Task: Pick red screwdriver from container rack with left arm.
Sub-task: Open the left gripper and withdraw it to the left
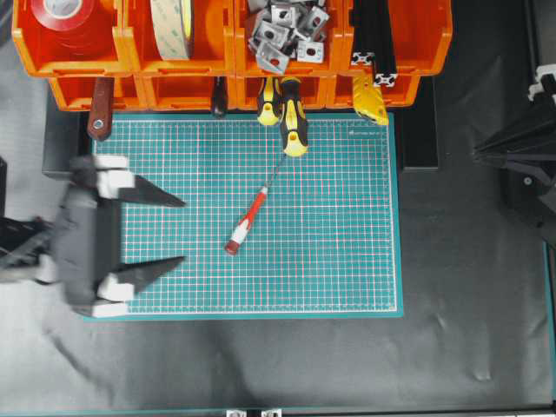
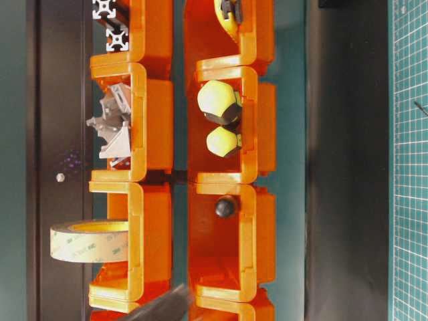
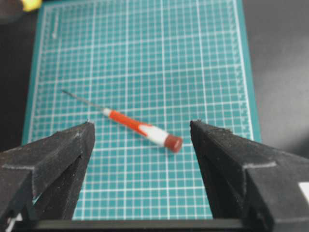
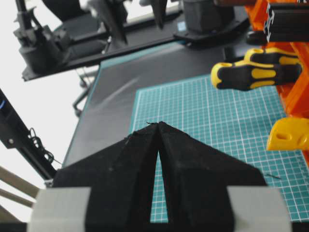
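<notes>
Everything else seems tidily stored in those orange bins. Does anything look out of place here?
Yes: the red screwdriver lies loose and slanted on the green cutting mat, outside the container rack. The left end effector hangs open beside it, not touching.

The red screwdriver lay alone near the middle of the green mat, with bare mat on every side of it. The left pincer stood wide over the mat's left edge, nothing between its tips and the tool. Along the mat's far edge the container rack blocked the way, and two yellow-and-black screwdrivers stuck out of it over the mat, their handles just beyond the red tool's shaft tip.
</notes>
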Controlling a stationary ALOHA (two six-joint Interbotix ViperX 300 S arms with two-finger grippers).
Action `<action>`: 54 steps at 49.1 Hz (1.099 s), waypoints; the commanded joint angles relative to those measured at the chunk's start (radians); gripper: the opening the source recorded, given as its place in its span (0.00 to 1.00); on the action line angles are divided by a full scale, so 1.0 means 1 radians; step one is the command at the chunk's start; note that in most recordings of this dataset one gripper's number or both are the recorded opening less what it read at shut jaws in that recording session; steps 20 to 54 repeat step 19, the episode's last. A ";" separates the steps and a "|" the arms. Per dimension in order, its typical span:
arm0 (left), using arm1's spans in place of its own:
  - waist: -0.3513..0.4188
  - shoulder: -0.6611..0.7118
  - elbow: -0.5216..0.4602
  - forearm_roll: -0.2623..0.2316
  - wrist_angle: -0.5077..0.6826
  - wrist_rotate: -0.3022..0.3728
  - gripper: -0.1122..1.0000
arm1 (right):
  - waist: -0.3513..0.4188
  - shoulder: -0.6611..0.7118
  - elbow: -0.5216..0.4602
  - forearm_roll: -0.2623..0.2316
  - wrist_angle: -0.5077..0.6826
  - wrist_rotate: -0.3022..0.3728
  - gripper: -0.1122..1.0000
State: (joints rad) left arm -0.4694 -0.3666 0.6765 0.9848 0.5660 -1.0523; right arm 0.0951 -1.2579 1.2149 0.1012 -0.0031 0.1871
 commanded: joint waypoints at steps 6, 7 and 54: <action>-0.002 -0.141 0.043 0.005 -0.031 -0.017 0.79 | -0.002 0.011 -0.032 0.002 -0.005 -0.002 0.10; -0.002 -0.156 0.052 0.005 -0.031 -0.021 0.79 | -0.002 0.011 -0.034 0.002 -0.005 -0.002 0.10; -0.002 -0.311 0.118 0.005 -0.040 -0.046 0.79 | -0.002 0.011 -0.034 0.002 -0.008 -0.002 0.10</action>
